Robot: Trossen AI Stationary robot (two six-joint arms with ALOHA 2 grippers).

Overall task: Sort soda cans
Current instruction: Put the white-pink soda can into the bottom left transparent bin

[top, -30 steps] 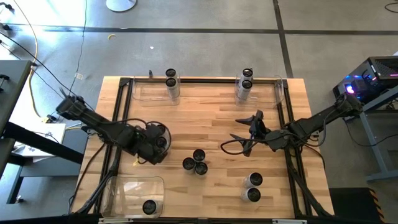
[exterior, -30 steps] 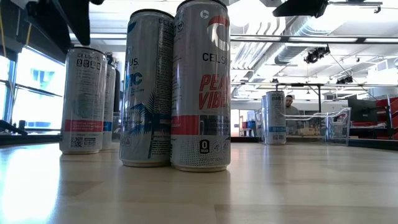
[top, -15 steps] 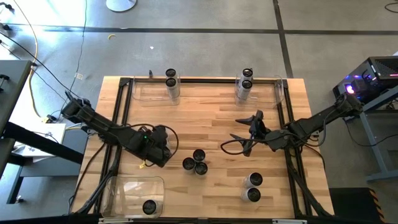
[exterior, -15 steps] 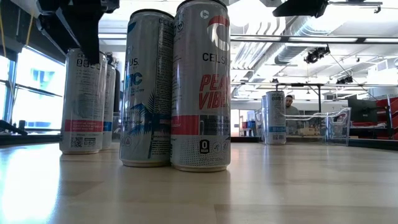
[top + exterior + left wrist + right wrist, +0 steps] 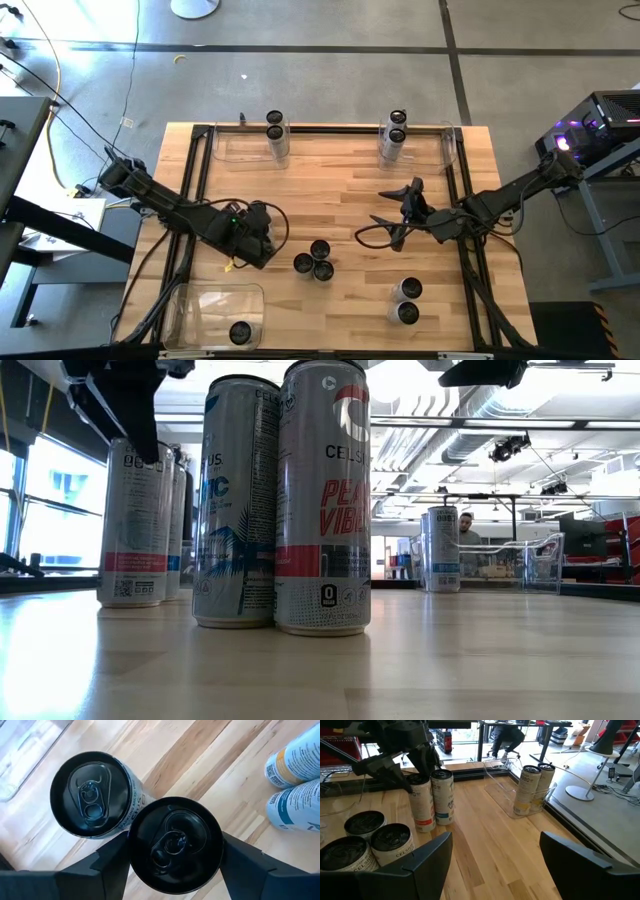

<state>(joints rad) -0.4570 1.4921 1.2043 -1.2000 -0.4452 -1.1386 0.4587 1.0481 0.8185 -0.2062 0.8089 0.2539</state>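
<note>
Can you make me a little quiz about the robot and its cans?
1. How many cans stand in the clear bin at the bottom left of the high view?
2. True or false: the right gripper holds a can.
3. The left gripper is over: A) a pair of cans B) a bin C) the floor

Key: 1. One can. 2. False, it is open and empty. 3. A.
</note>
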